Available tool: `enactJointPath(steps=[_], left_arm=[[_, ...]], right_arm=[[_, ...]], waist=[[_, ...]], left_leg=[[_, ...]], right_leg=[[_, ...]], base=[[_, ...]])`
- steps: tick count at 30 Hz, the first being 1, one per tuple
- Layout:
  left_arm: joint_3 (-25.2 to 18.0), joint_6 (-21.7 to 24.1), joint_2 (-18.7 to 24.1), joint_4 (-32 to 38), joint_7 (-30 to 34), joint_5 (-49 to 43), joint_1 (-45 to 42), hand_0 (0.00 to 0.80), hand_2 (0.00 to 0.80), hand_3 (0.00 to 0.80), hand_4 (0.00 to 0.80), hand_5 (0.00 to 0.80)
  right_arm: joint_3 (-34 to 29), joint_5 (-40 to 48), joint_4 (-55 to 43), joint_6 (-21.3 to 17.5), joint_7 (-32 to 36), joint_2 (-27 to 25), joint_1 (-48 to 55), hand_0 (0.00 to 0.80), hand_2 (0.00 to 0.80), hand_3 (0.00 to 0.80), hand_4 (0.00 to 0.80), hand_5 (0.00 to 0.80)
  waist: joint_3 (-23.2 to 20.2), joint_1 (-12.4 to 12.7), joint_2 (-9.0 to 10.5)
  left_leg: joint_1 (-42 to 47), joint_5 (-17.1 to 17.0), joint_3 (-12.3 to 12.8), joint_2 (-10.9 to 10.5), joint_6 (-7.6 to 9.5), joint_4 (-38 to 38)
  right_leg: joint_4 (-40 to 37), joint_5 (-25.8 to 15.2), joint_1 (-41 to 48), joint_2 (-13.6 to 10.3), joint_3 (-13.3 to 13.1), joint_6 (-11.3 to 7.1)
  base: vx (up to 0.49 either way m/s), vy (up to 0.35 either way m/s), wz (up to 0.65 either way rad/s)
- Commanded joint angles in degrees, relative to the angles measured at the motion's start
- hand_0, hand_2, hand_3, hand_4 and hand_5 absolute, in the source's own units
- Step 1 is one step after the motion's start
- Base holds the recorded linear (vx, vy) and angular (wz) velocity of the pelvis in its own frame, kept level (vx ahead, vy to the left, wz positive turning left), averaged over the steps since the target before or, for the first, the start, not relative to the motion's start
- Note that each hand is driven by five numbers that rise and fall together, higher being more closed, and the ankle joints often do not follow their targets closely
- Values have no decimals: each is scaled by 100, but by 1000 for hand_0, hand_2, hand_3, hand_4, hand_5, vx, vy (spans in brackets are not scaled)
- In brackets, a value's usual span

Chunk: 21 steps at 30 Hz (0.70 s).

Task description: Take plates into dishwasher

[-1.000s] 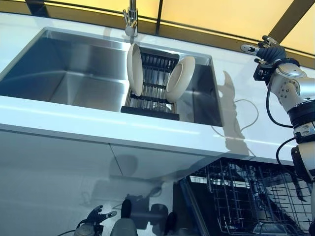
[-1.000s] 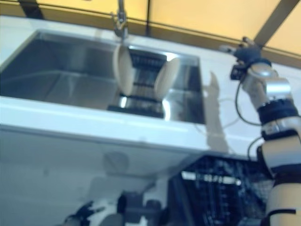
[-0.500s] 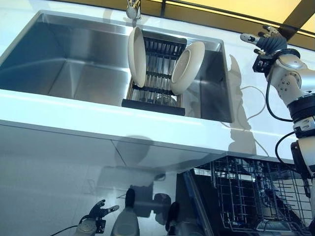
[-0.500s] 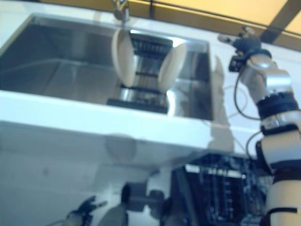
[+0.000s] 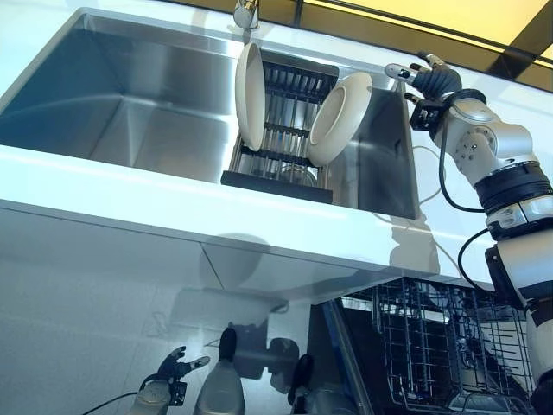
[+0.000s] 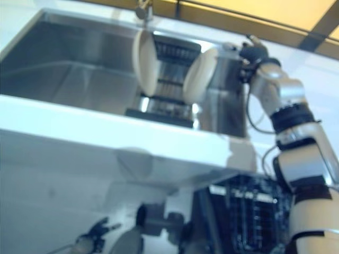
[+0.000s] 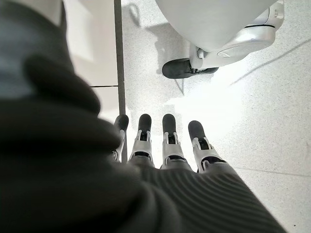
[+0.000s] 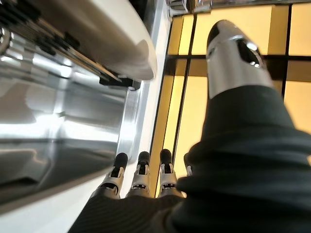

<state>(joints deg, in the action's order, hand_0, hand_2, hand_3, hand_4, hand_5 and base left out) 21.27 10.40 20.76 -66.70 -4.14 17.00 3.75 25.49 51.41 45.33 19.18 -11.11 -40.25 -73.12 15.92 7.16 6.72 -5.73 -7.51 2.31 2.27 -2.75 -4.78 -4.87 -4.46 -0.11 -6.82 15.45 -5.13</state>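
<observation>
Two cream plates stand on edge in a black rack (image 5: pixel 281 130) inside the steel sink (image 5: pixel 104 104): one upright plate (image 5: pixel 250 97) on the rack's left, one tilted plate (image 5: pixel 340 107) on its right. My right hand (image 5: pixel 425 79) hovers open just right of the tilted plate, above the sink's right rim, touching nothing. The right wrist view shows that plate's rim (image 8: pixel 116 34) close past straight fingers (image 8: pixel 141 172). My left hand (image 5: pixel 168 380) hangs low by the floor, fingers straight (image 7: pixel 167 138), empty. The dishwasher's wire rack (image 5: pixel 441 346) stands pulled out at the lower right.
A tap (image 5: pixel 246 12) rises behind the sink. The white counter (image 5: pixel 173 225) runs along the sink's front, with cabinet fronts below it. A yellow wall (image 5: pixel 415 13) backs the counter.
My right hand has swung left from over the counter to beside the tilted plate. The head camera has shifted, so the whole scene sits differently. The left hand stays low.
</observation>
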Motion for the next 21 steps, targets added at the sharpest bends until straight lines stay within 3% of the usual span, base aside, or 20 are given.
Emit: enactJointPath(steps=[1,21], left_arm=[[224,41,-35,-126,-99,63,174,0,0,0,0,0],[271,282,-103,47,-218,326,252,0,0,0,0,0]], right_arm=[[330,101,-16,-173,41,-82,-646,0,0,0,0,0],[328,26,21,17,100,115,-591,0,0,0,0,0]], waist=[[-143,102,126],[36,107,-8]], left_leg=[[317,536,-2,-117,40,-22],[202,508,6,-144,23,-22]], right_leg=[[28,-461,-329,-223,-47,-371],[-6,-437,-389,-240,-74,-332]], base=[[0,0,0],[-6,3,1]])
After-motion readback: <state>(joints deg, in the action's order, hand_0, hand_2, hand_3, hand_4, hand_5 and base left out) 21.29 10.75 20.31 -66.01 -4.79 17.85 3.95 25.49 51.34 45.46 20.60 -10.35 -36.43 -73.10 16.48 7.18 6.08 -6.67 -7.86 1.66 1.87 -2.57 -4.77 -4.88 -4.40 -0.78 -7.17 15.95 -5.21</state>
